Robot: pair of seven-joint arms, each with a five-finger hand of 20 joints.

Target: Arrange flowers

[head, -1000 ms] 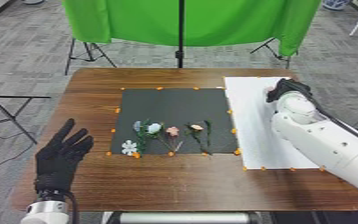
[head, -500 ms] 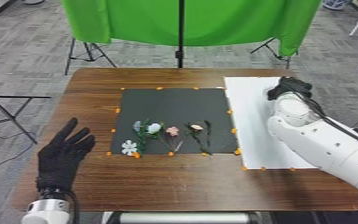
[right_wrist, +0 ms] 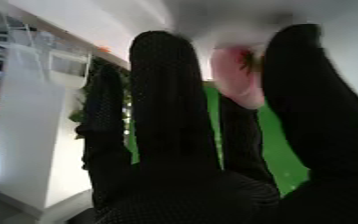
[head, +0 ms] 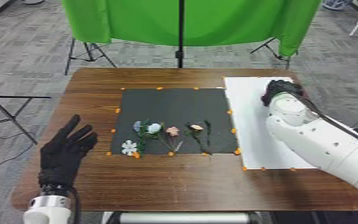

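Because the pink flower [right_wrist: 238,80] seen from the right wrist looks soft and thin in its petals, it should handle as something very light and easily creased. It sits at the far right, over the white sheet [head: 255,125], and appears pinched lightly between the thumb and a finger of the right hand [head: 284,91]; how firm that contact is, I can't tell. The left hand [head: 62,157] is open and spread, empty, over the near left of the desk [head: 175,185]

The other flowers lie on the near part of the dark mat [head: 158,112]: a blue flower [head: 137,125], a pale flower [head: 154,128], a peach flower [head: 173,131], a cream flower [head: 196,127] and, at the near left corner, a flat white flower [head: 129,147]. Their stems look slim and bendy, so I'd take hold low on the stem, just under the head, and spare the petals. The flat one, with no stem I can make out, would want a gentle pinch at its rim

Hard to make out: where the pink one's stem runs, whether it touches the sheet, and what lies under the right hand. Among the flowers on the mat, stems and leaves blend into the dark surface, so which belongs to which is partly a guess
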